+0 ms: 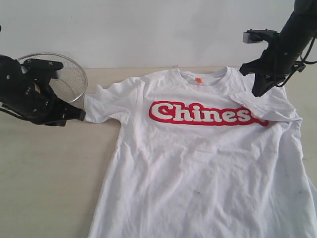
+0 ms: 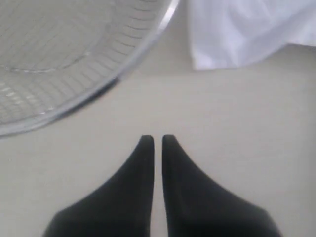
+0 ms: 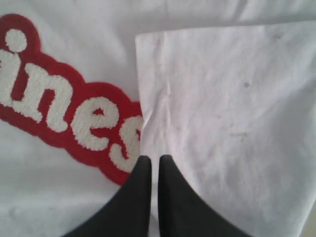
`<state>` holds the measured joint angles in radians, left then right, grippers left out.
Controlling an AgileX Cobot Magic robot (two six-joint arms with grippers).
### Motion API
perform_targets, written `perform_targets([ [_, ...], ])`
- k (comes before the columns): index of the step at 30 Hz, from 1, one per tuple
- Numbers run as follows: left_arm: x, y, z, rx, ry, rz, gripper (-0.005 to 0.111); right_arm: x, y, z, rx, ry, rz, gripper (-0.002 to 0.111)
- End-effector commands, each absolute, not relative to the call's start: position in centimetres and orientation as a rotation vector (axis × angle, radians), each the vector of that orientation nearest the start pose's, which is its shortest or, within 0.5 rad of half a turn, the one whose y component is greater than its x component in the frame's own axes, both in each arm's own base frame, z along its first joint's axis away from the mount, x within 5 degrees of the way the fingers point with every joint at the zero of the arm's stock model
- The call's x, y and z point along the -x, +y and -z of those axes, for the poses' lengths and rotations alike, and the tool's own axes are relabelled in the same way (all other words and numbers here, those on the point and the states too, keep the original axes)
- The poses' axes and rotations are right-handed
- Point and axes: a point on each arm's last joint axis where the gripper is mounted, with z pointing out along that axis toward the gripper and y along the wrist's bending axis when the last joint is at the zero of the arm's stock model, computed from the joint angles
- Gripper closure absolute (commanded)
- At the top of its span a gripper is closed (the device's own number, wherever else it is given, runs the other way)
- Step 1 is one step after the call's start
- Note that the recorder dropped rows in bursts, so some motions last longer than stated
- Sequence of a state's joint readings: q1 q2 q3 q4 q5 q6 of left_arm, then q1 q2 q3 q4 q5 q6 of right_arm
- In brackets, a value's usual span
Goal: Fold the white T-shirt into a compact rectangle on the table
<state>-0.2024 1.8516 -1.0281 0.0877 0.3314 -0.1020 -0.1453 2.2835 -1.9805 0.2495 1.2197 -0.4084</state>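
The white T-shirt [image 1: 198, 163] lies front up on the table [image 1: 44, 173], its red lettering [image 1: 205, 113] across the chest. The sleeve on the right [image 1: 265, 106] is folded inward over the end of the lettering. My right gripper [image 1: 257, 92] hangs shut just above that folded sleeve [image 3: 222, 98], its tips [image 3: 154, 159] at the sleeve's edge beside the lettering [image 3: 54, 108]; no cloth shows between them. My left gripper [image 1: 81, 115] is shut and holds nothing, low over bare table [image 2: 222, 123], just short of the other sleeve's hem [image 2: 237, 34].
A round wire-mesh basket [image 1: 69, 74] stands at the back left, close behind my left gripper, and its rim [image 2: 98, 94] fills a corner of the left wrist view. An orange tag [image 1: 198, 79] marks the shirt's collar. The shirt's hem runs off the front edge of the exterior view.
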Motion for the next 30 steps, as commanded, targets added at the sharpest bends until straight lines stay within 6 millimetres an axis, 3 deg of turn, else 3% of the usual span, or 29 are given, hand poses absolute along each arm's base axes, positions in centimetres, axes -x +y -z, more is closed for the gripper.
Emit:
perform_targets([
  [1,-34.6,-9.1,-16.6,-0.264,2.609,0.234,0.102,-47.1,-5.2,-20.4,0.308,2.904,-0.238,0.109],
  [7,-33.7,-8.3,-16.7,-0.329,2.601,0.495,0.102,-46.7,-5.2,-21.1,0.317,2.894,-0.229,0.109],
  [13,-33.2,-4.7,-15.8,-0.122,2.459,0.672,0.102,-44.4,-6.0,-20.8,0.274,2.953,-0.27,0.109],
  [16,-33.8,-4.4,-16.0,-0.005,2.34,0.785,0.102,-43.7,-6.1,-20.6,0.24,2.927,-0.3,0.109],
  [18,-34.2,-4.5,-15.7,0.024,2.309,0.776,0.102,-43.5,-6.0,-20.6,0.233,2.912,-0.31,0.109],
  [21,-34.4,-4.8,-14.2,-0.071,2.347,0.688,0.102,-43.5,-5.6,-20.9,0.221,2.89,-0.37,0.109],
  [26,-35.0,-4.5,-11.6,-0.025,2.427,0.641,0.102,-43.6,-5.2,-21.2,0.238,2.857,-0.427,0.109],
  [30,-35.6,-3.8,-10.8,-0.004,2.455,0.543,0.102,-43.5,-5.2,-21.3,0.25,2.855,-0.427,0.109],
])
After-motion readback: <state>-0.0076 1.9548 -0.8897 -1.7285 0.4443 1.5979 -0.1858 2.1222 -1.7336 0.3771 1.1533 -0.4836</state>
